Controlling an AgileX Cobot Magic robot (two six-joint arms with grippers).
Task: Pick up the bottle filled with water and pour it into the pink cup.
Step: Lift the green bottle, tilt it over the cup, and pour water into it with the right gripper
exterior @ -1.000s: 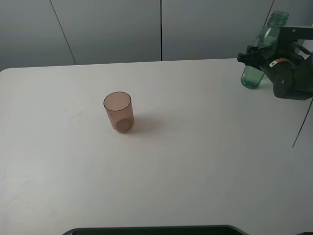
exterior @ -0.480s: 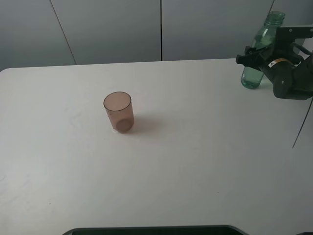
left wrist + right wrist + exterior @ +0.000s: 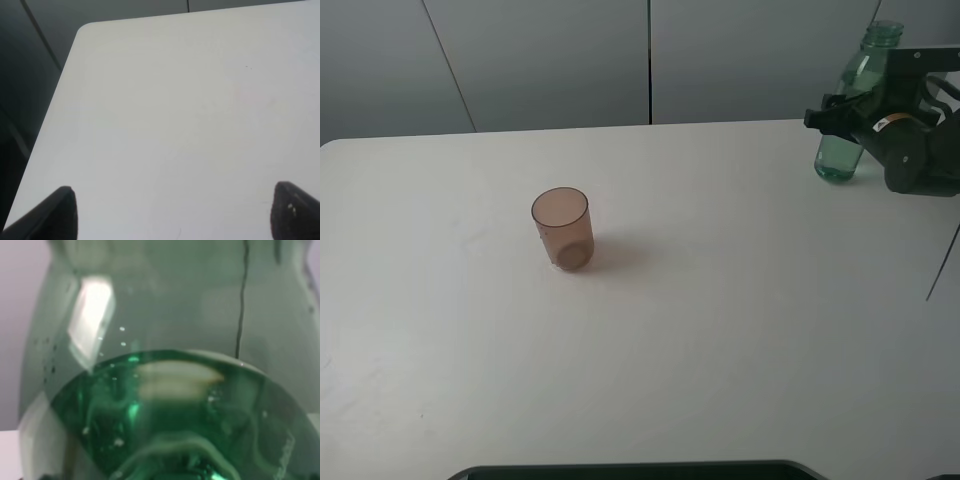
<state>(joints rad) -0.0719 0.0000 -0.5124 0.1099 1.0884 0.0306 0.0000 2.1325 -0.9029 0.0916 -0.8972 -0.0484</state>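
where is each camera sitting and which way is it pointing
exterior high: mounted high, looks down on table, pink cup, bottle; right gripper shows.
left wrist: on left arm, faces a table corner; left gripper tips show.
right wrist: on right arm, close against the bottle; arm not clearly seen.
shared: exterior high and right wrist both see the bottle.

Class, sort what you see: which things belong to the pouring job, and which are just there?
Part of the job:
bottle
pink cup
right gripper, at the bottle

Just there:
table
left gripper, idle over bare table
wall panels
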